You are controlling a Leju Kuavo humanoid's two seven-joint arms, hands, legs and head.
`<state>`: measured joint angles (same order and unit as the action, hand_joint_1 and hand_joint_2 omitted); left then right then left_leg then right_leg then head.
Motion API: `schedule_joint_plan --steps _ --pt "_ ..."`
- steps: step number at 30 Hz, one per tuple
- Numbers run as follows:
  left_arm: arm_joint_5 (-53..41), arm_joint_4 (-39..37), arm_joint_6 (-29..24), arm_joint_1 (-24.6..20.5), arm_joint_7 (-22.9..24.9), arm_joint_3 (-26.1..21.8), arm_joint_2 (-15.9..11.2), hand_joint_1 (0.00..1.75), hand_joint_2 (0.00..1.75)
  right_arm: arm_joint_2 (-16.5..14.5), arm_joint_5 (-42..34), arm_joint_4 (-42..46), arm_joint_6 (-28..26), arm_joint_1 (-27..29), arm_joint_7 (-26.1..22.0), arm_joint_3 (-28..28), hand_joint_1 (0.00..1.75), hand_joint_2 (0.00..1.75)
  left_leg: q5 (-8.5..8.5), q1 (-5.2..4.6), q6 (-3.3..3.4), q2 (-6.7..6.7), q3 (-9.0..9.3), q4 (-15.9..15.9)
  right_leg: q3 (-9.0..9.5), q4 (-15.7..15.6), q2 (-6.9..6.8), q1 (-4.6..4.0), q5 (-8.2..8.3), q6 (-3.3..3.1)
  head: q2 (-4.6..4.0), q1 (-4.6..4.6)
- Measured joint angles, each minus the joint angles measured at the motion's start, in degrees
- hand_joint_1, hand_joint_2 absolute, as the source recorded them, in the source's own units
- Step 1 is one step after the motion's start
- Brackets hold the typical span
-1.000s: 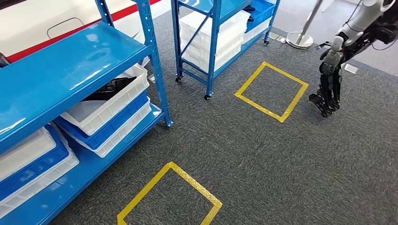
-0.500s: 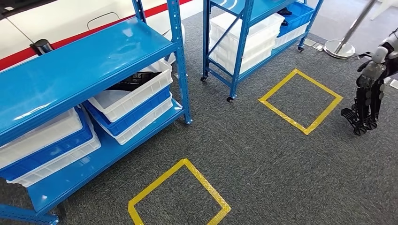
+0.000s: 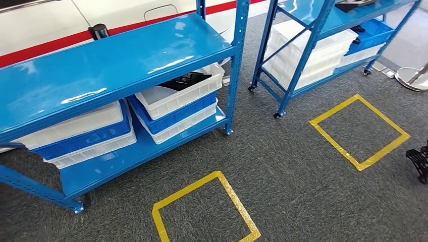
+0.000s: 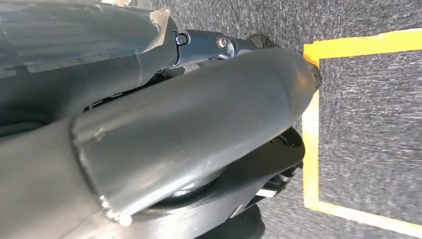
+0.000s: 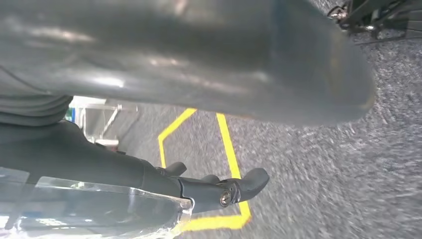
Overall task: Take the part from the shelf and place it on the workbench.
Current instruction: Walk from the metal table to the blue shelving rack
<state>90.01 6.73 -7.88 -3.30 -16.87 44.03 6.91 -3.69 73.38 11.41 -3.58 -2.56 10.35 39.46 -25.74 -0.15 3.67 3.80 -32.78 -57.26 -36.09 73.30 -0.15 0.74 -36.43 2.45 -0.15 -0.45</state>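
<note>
Black part [image 3: 185,80] half-hidden in white bin [image 3: 176,93] under blue shelf [image 3: 116,60] top, far centre. Another robot's hand [image 3: 419,162] cut off at right edge — empty, fingers extended. Left hand [image 4: 164,134] blurred close-up — grasp cannot tell.

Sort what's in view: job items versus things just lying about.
Job:
near blue shelf
black part in its upper white bin
right hand

Lying about:
second blue shelf
yellow tape squares
round metal stand base
</note>
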Motion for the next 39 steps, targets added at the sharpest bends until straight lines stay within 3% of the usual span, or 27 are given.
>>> schedule_joint_plan --steps 1,2,3,4,5,7,9,11,13,14,15,16,18,20,22,23,25,27,29,30,33,34,36,39 --pt "0.0 0.0 0.0 -0.1 0.0 0.0 0.0 0.00 0.00 0.0 0.0 0.0 0.0 0.0 0.0 0.0 0.00 0.00 0.02 0.13 -0.16 0.88 0.04 -0.1 1.63 -3.7 0.54 0.24 1.83 0.64 0.00 0.00" --pt "0.0 0.0 0.0 -0.2 0.0 -0.1 0.0 0.00 0.00 0.0 0.0 0.0 0.0 0.0 0.0 0.0 0.00 0.00 0.02 0.22 -0.42 1.67 -0.01 -0.3 3.49 -8.1 1.93 0.62 3.68 1.24 0.00 0.10" --pt "0.0 0.0 0.0 -0.3 0.0 -0.1 0.0 0.00 0.00 0.0 0.0 0.0 0.0 -0.1 0.0 0.0 0.00 0.00 -0.03 0.19 -0.75 2.45 -0.12 -0.5 4.96 -11.8 3.10 0.83 5.21 1.41 0.00 0.22" --pt "0.0 0.0 0.0 -0.4 0.0 -0.1 0.0 0.00 0.00 0.0 0.1 0.0 0.0 -0.1 0.0 0.0 0.00 0.00 -0.07 0.10 -1.10 3.13 -0.28 -0.7 6.01 -14.5 4.05 0.99 6.30 1.31 0.00 0.27" --pt "0.0 0.0 0.0 -0.4 0.0 -0.1 0.0 0.00 0.00 0.0 0.1 -0.1 0.0 -0.1 -0.1 0.0 0.00 0.00 -0.06 -0.01 -1.43 3.69 -0.51 -0.8 6.36 -15.4 4.43 0.94 6.62 0.87 0.00 0.32" --pt "0.0 0.0 -0.1 -0.4 0.0 -0.1 0.0 0.00 0.00 0.0 0.1 -0.1 0.1 -0.2 0.0 0.0 0.00 0.00 0.11 0.00 -1.93 4.59 -0.88 -0.8 6.56 -15.3 3.08 0.88 6.91 -0.24 0.00 0.19" --pt "0.0 0.0 -0.2 -0.4 0.1 -0.2 0.0 0.00 0.00 0.0 0.2 -0.1 0.0 -0.3 -0.1 0.0 0.00 0.00 -1.01 0.00 -2.38 2.51 -1.74 -2.4 6.65 -15.4 1.75 1.05 7.19 -1.16 0.00 -0.05" --pt "0.0 0.0 -0.3 -0.4 0.1 -0.2 0.0 0.00 0.00 0.0 0.3 0.0 0.0 -0.2 -0.2 0.0 0.00 0.00 -4.63 -0.13 -2.84 -1.39 -4.49 -8.5 6.54 -15.4 0.20 0.84 7.22 -1.89 0.00 -0.44" --pt "-0.1 0.0 -0.1 -0.3 0.1 -0.2 -0.1 0.00 0.00 0.0 0.3 0.0 0.0 0.0 -0.3 0.1 0.00 0.00 -7.95 -0.08 -3.16 -2.95 -7.97 -16.0 6.40 -15.4 -1.71 0.50 7.12 -2.22 0.00 -0.62" --pt "-0.1 0.0 0.0 -0.2 0.1 -0.2 -0.1 0.00 0.00 0.1 0.3 0.0 0.0 0.1 -0.3 0.1 0.00 0.00 -8.25 -0.06 -3.18 -3.16 -8.71 -17.6 6.35 -15.4 -2.62 0.39 7.07 -2.28 0.00 -0.62" --pt "-0.1 0.0 0.1 -0.1 0.1 -0.2 -0.2 0.00 0.00 0.1 0.3 0.0 0.0 0.0 -0.4 0.1 0.00 0.00 -7.40 -0.03 -3.11 -3.39 -8.21 -16.9 6.36 -15.4 -3.43 0.30 7.03 -2.33 0.00 -0.62" --pt "-0.1 0.0 0.1 -0.1 0.1 -0.2 -0.2 0.00 0.00 0.1 0.3 0.0 0.0 -0.1 -0.4 0.1 0.00 0.00 -5.67 -0.03 -2.92 -3.90 -6.45 -13.8 6.43 -15.4 -4.13 0.22 6.97 -2.38 0.00 -0.62" --pt "-0.1 0.0 0.1 0.2 0.1 -0.2 -0.4 0.00 0.00 0.1 0.3 0.0 0.0 -0.3 -0.4 0.1 0.00 0.00 -2.56 -0.36 -2.24 -6.70 -1.87 -5.6 6.69 -15.4 -5.23 -0.08 6.79 -2.31 0.00 -0.64" --pt "-0.1 0.0 0.1 0.3 0.0 -0.2 -0.5 0.00 0.00 0.0 0.4 0.0 0.0 -0.4 -0.4 0.1 0.00 0.00 -1.69 -0.87 -1.61 -8.38 0.15 -1.5 6.85 -15.4 -6.24 -0.41 6.58 -1.99 0.00 -0.61" --pt "-0.1 0.0 0.2 0.3 -0.1 -0.2 -0.5 0.00 0.00 0.0 0.5 0.0 0.0 -0.4 -0.5 0.1 0.00 0.00 -1.53 -1.07 -1.17 -7.11 0.09 -1.0 7.06 -15.6 -7.44 -0.65 6.46 -1.53 0.00 -0.61" --pt "-0.1 0.0 0.3 0.3 -0.2 -0.2 -0.4 0.00 0.00 0.0 0.5 0.0 -0.2 -0.5 -0.6 0.2 0.00 0.00 -1.23 -0.92 -0.93 -6.49 0.25 -0.6 7.11 -15.5 -7.18 -0.63 6.26 -1.28 0.00 -0.61" --pt "-0.1 0.0 0.3 0.2 -0.3 -0.2 -0.3 0.00 0.00 0.0 0.4 0.0 -0.5 -0.6 -0.9 0.4 0.00 0.00 -0.53 -0.43 -0.28 -5.40 0.63 0.3 5.88 -12.5 -4.15 -0.56 4.53 -1.14 0.00 -0.42" --pt "-0.1 0.0 0.3 0.1 -0.4 -0.2 -0.2 0.00 0.00 0.0 0.3 0.0 -0.7 -0.4 -1.1 0.7 0.00 0.00 -0.24 -0.20 0.02 -4.40 0.55 0.5 2.44 -5.5 -0.85 -0.22 1.35 -1.37 0.00 -0.17" --pt "-0.1 0.0 0.4 0.0 -0.5 -0.2 -0.1 0.00 0.00 0.1 0.3 0.0 -0.9 -0.1 -1.0 0.9 0.00 0.00 -0.21 -0.16 0.00 -3.33 0.49 0.5 -0.35 -0.2 -0.17 0.01 -0.15 -0.99 0.00 -0.08" --pt "-0.1 0.0 0.4 0.0 -0.5 -0.2 -0.1 0.00 0.00 0.1 0.3 0.0 -0.9 0.0 -1.0 0.9 0.00 0.00 -0.22 -0.11 -0.05 -2.89 0.54 0.4 -0.42 -0.5 -0.13 0.11 0.47 -0.49 0.00 -0.06" --pt "-0.1 0.0 0.4 0.0 -0.6 -0.2 0.0 0.00 0.00 0.2 0.3 0.0 -1.0 0.0 -1.0 1.0 0.00 0.00 -0.58 0.03 -0.75 -2.00 0.73 -0.1 4.01 -10.8 0.13 0.69 5.53 1.36 0.00 0.07" --pt "-0.1 0.0 0.4 0.0 -0.7 -0.2 -0.1 0.00 0.00 0.1 0.3 0.0 -1.0 -0.1 -1.1 1.0 0.00 0.00 -0.79 -0.09 -1.11 -1.80 0.69 -0.4 5.12 -13.6 0.29 0.79 6.65 1.37 0.00 0.17" --pt "-0.1 0.0 0.5 -0.1 -0.9 -0.2 -0.2 0.00 0.00 0.0 0.4 -0.1 -1.0 -0.1 -1.1 1.0 0.00 0.00 -1.12 -0.48 -1.50 -1.61 0.56 -0.7 5.58 -15.0 0.52 0.93 7.15 0.69 0.00 0.22" --pt "-0.1 0.0 0.6 0.0 -1.2 -0.2 -0.3 0.00 0.00 -0.1 0.5 -0.1 -1.0 -0.1 -1.1 1.0 0.00 0.00 -0.94 -0.50 -0.04 -1.62 0.53 -0.6 5.94 -15.2 0.45 1.02 7.36 0.18 0.00 -0.02"
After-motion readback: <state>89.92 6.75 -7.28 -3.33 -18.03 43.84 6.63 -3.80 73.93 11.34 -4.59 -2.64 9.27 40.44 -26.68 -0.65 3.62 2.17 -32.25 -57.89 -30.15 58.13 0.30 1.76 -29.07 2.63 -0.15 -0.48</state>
